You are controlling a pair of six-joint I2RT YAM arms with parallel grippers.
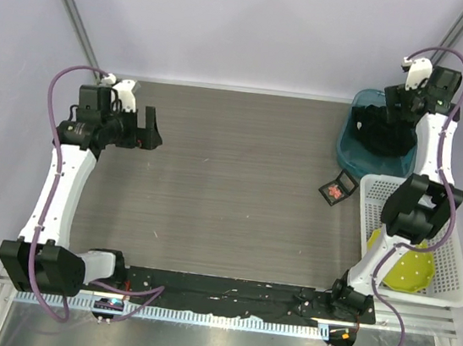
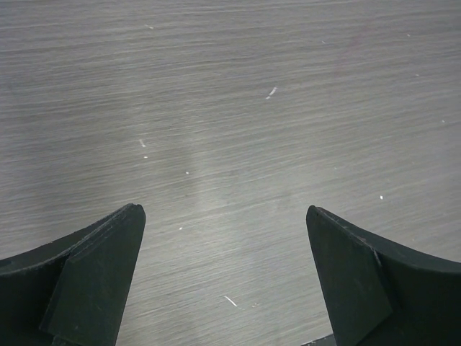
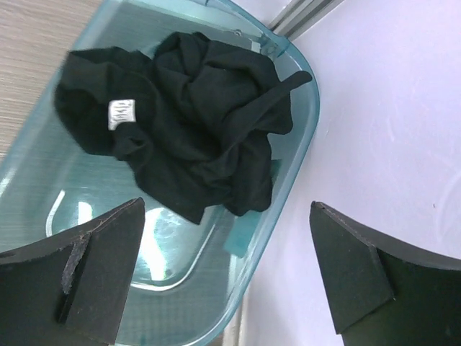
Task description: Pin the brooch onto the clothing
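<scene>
over in the far-right tub (image 3: 43,173) the shirt (image 3: 194,137) lies crumpled, the brooch (image 1: 334,191) sits in a box (image 1: 347,183) on the worktop (image 1: 230,181), and my left gripper (image 2: 223,213) and right gripper (image 3: 225,209) gape wide, empty, so nothing's pinned yet.

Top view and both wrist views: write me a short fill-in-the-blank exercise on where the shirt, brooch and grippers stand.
1. The black T-shirt lies crumpled ____ the teal tub.
2. The red brooch sits in a small open box coloured ____.
3. The right gripper hangs above the tub with its jaws ____.
4. The left gripper, over bare table, holds ____.
Missing words: inside; black; open; nothing.
</scene>
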